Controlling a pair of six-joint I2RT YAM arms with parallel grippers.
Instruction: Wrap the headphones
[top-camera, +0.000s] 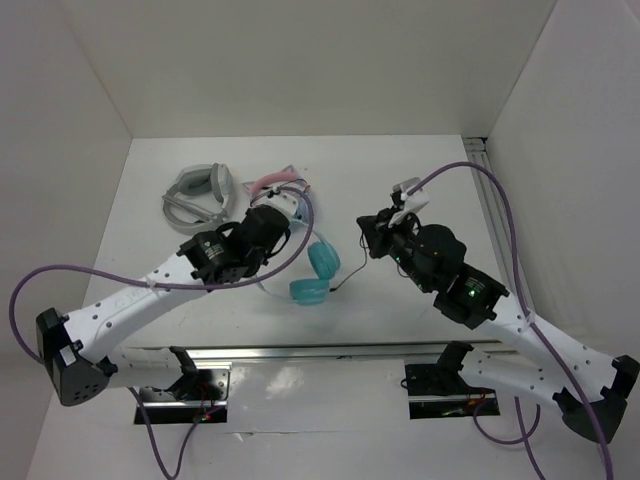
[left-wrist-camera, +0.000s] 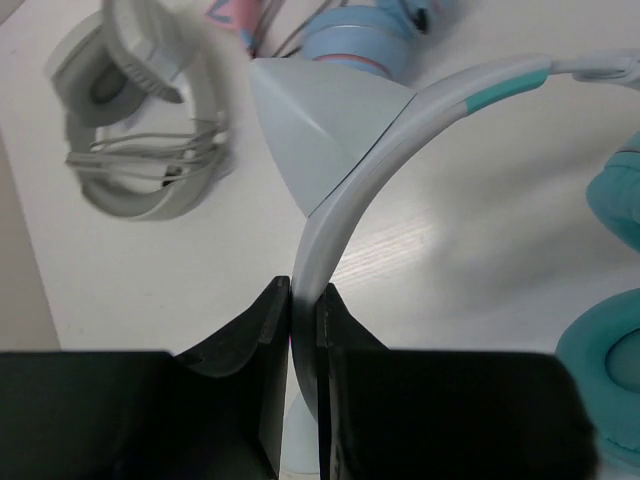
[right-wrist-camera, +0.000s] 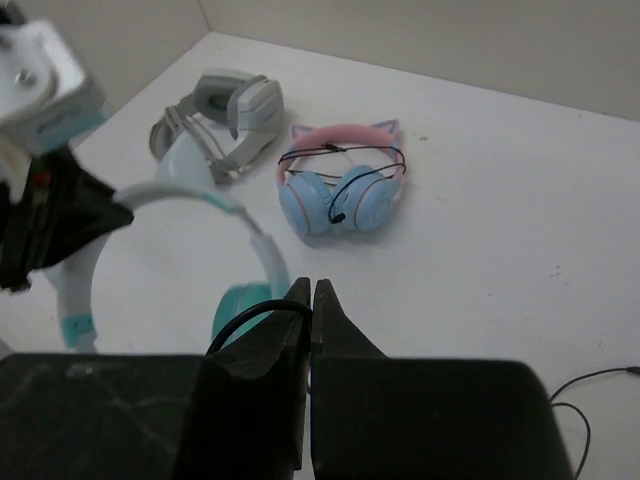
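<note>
**At Table Centre: Headphones Held by Both Grippers**

Between the two arms, the teal-cupped headphones (top-camera: 322, 262) with a pale blue-white headband (left-wrist-camera: 345, 200) are located mid-way across the white table (top-camera: 420, 170). The left gripper (left-wrist-camera: 303, 292) is clamped on the headband. The right gripper (right-wrist-camera: 311, 290) is closed, pinching the thin black cable (right-wrist-camera: 245, 318).
</note>
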